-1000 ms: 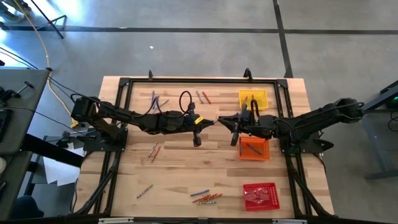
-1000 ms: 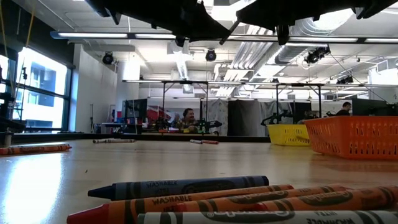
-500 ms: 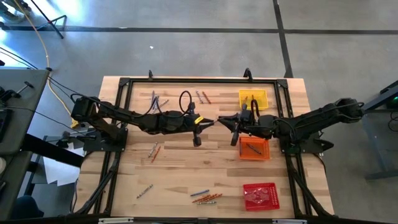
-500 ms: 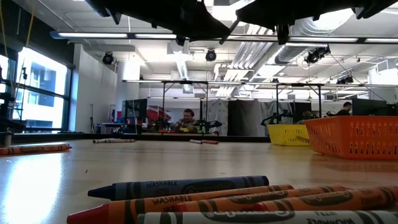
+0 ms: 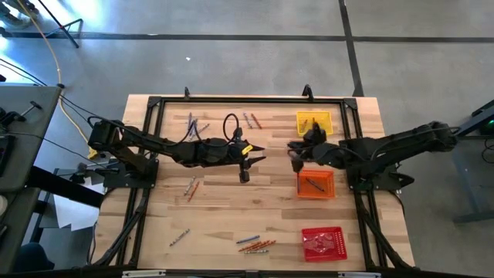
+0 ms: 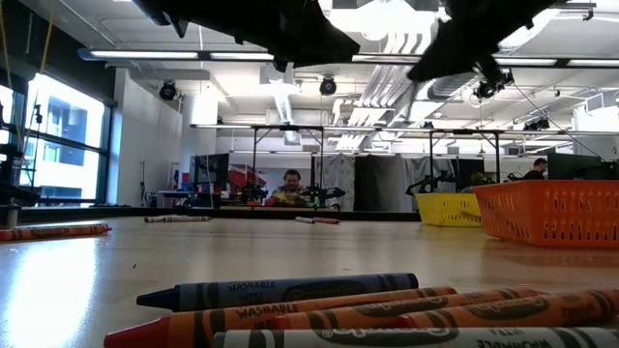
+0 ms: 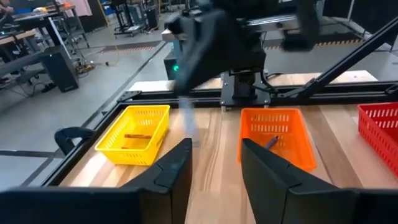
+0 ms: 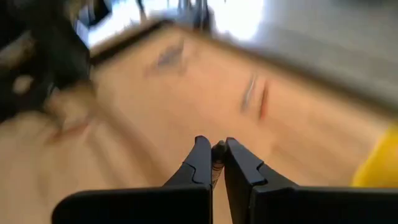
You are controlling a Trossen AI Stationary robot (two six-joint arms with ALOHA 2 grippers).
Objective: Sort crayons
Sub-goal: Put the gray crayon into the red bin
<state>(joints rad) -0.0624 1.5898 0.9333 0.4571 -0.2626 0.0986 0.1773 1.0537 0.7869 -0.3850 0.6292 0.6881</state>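
My left gripper hangs open over the middle of the table, and nothing sits between its fingers. My right gripper is a short way to its right, above the table between the yellow tray and the orange tray. It is shut on a small pale crayon. Other crayons lie loose on the wood at the far left, far middle, left and near middle. Each of the two trays holds a crayon. My right gripper pinches the crayon between its two fingertips, and only a stub of it shows in the gap. The crayon is lifted clear of the table. Blur in the other views hides which part of it is held.
A red tray stands at the near right. A black frame runs around the work area. In the low view several crayons lie close in front, with the orange tray at the right. People sit in the room beyond.
My left gripper has opened and let go of the pale crayon that both grippers held between them. My right gripper has drawn back toward the table's right edge with the crayon, turning and tipping as it went.
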